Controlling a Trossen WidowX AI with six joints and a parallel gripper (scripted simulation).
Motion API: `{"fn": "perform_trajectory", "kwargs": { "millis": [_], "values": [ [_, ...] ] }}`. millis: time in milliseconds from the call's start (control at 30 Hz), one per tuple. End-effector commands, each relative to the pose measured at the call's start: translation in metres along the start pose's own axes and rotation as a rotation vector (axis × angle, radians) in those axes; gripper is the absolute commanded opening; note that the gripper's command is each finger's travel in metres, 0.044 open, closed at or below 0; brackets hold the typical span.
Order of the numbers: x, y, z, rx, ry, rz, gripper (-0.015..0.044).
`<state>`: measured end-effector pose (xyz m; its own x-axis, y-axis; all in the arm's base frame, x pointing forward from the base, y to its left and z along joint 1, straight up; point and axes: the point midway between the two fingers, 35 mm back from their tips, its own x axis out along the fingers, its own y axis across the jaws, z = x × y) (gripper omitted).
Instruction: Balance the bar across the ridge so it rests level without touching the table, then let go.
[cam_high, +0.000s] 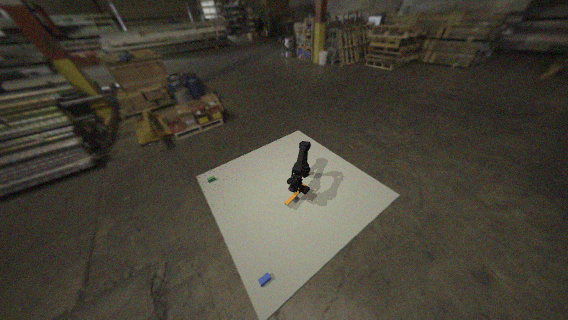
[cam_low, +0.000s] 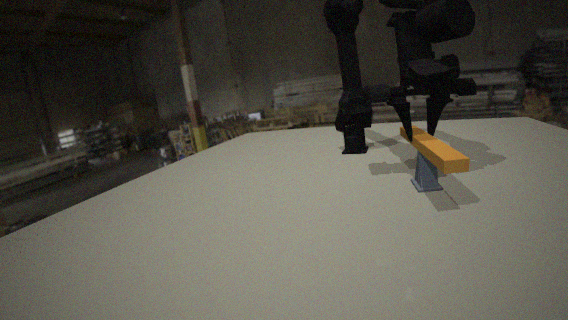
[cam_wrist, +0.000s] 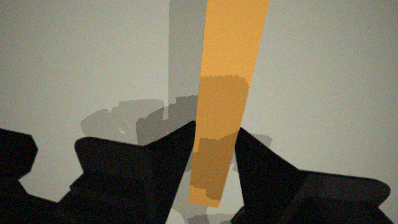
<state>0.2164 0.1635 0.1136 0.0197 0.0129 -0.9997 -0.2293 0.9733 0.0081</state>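
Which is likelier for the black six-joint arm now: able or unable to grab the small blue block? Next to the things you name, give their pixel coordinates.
Probably unable: its black parallel-jaw gripper (cam_high: 298, 192) (cam_low: 421, 136) (cam_wrist: 216, 128) is shut on the long orange bar (cam_high: 291, 199) (cam_low: 440, 151) (cam_wrist: 227, 50).

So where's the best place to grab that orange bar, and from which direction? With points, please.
I'd grip the orange bar (cam_high: 290, 199) (cam_low: 440, 151) (cam_wrist: 227, 45) by its long sides, coming from above: it is long, straight and narrow, with its top exposed. The middle would probably balance best, though the blue-gray ridge (cam_low: 426, 175) sits below, so keep the fingertips high. Right now the hand (cam_high: 299, 190) (cam_low: 421, 136) (cam_wrist: 216, 128) pinches it near one end.
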Motion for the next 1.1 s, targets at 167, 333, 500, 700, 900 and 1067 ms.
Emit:
{"fn": "perform_trajectory", "kwargs": {
  "millis": [167,333,500,700,900,1067],
  "values": [
    [0.0,0.0,0.0,0.0,0.0,0.0,0.0],
    [0.0,0.0,0.0,0.0,0.0,0.0,0.0],
    [0.0,0.0,0.0,0.0,0.0,0.0,0.0131],
    [0.0,0.0,0.0,0.0,0.0,0.0,0.0167],
    [0.0,0.0,0.0,0.0,0.0,0.0,0.0167],
    [0.0,0.0,0.0,0.0,0.0,0.0,0.0168]
  ]
}}
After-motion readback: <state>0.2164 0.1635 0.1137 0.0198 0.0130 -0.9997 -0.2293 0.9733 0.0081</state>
